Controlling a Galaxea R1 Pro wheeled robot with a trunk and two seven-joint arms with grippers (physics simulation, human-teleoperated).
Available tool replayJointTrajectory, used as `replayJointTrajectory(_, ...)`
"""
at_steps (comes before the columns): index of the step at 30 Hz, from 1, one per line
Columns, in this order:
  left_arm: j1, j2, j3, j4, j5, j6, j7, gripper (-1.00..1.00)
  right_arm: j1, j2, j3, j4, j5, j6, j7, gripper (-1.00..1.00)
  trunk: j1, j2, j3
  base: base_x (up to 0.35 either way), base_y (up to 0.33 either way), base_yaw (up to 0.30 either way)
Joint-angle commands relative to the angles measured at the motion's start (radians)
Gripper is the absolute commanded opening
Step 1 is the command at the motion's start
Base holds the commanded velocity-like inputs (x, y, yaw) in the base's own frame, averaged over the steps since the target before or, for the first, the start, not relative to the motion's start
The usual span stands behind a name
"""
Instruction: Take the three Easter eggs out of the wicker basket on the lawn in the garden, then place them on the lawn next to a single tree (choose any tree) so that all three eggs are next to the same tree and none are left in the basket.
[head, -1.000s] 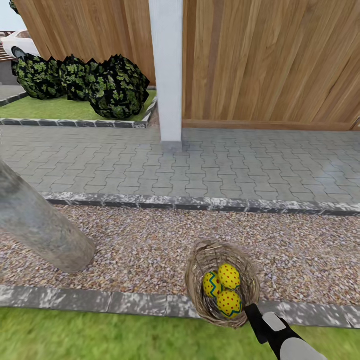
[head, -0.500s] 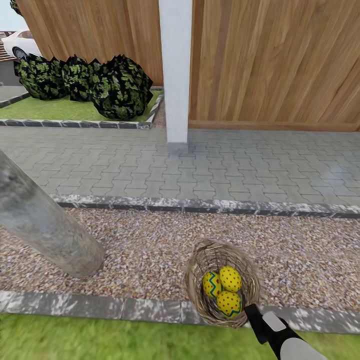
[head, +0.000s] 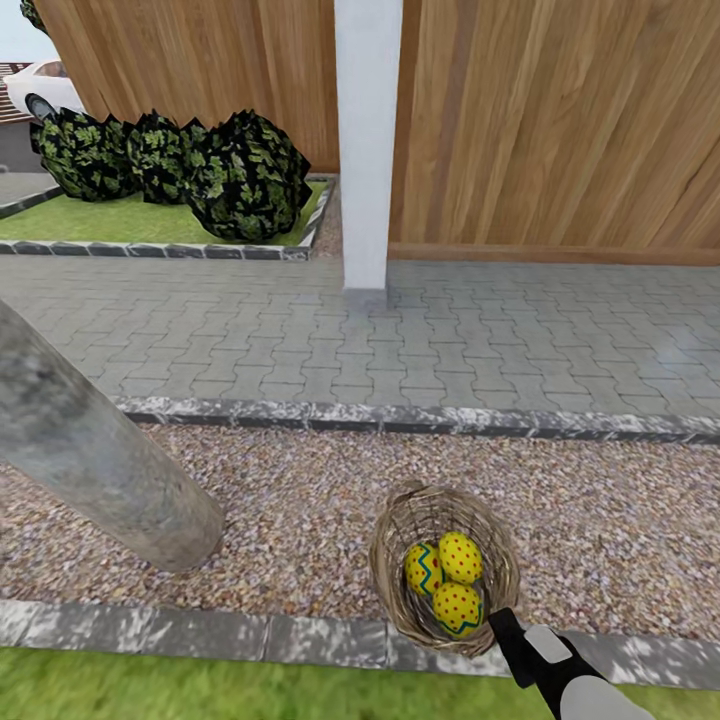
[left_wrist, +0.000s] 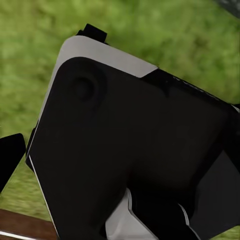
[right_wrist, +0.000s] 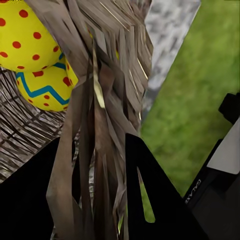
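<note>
1. Far left in the head view, a fat mottled-grey tree (head: 95, 455) trunk leans in from about 9 o'clock, its foot planted in the pebble gravel strip (head: 300, 510).
2. Up at 10–11 o'clock there's a clump of dark shrubs (head: 180, 165) on a small patch of grass, with a white car (head: 40, 90) peeking out behind them.
3. Dead ahead at 12 o'clock, a white post (head: 367, 145) stands against the brown wooden fence (head: 560, 120), with grey paving (head: 400, 335) running across below it.
4. At roughly 5 o'clock the wicker basket (head: 395, 590) sits half over the gravel, half over the grey stone kerb (head: 200, 632); it's held by the right gripper.
5. All three Easter eggs (head: 447, 580) are bunched together inside it, touching each other.
6. The right gripper (head: 508, 640) comes in from 5 o'clock. In the right wrist view its black fingers (right_wrist: 150, 195) sit either side of the basket's woven rim, pinched on it, so it's grasping the basket.
7. The lawn (head: 200, 690) is the green strip along 6 o'clock, on the near side of the kerb.
8. The left gripper (left_wrist: 12, 160): the left wrist view is mostly black housing over grass, with one finger tip poking in at the edge. Honestly can't tell whether it's spread or clenched.
</note>
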Motion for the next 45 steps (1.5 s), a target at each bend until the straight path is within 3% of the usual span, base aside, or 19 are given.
replayJointTrajectory(1,0.0,0.0,0.001,-0.001,0.01,0.007,-0.003,1.0,0.0,0.0,0.003,-0.004,-0.014,0.005,-0.007,-1.0,0.0,-0.001,-0.001,-0.014,0.009,0.0)
replayJointTrajectory(9,0.0,0.0,0.001,-0.002,0.012,0.007,-0.003,1.0,0.0,0.0,0.003,-0.004,-0.014,0.005,-0.005,-1.0,0.0,-0.001,-0.001,-0.064,0.275,0.0)
replayJointTrajectory(18,0.0,0.0,0.0,-0.001,0.011,0.007,-0.003,1.0,-0.021,0.0,0.003,-0.005,-0.012,0.007,-0.018,-1.0,0.0,-0.001,-0.001,0.001,0.028,0.0)
replayJointTrajectory(34,0.0,0.0,0.0,-0.001,0.012,0.006,-0.003,1.0,-0.036,0.0,0.006,-0.005,-0.012,0.007,-0.023,-1.0,0.0,-0.001,-0.001,0.142,0.231,0.0)
replayJointTrajectory(37,0.0,0.0,0.0,-0.001,0.012,0.006,-0.003,1.0,-0.05,0.0,0.006,-0.005,-0.012,0.007,-0.071,-1.0,0.0,-0.001,-0.001,0.02,0.02,0.0)
replayJointTrajectory(45,0.0,0.0,0.0,-0.001,0.012,0.007,-0.003,1.0,-0.077,0.005,0.006,-0.004,-0.012,0.006,-0.079,-1.0,0.0,-0.001,-0.001,0.0,0.0,0.0)
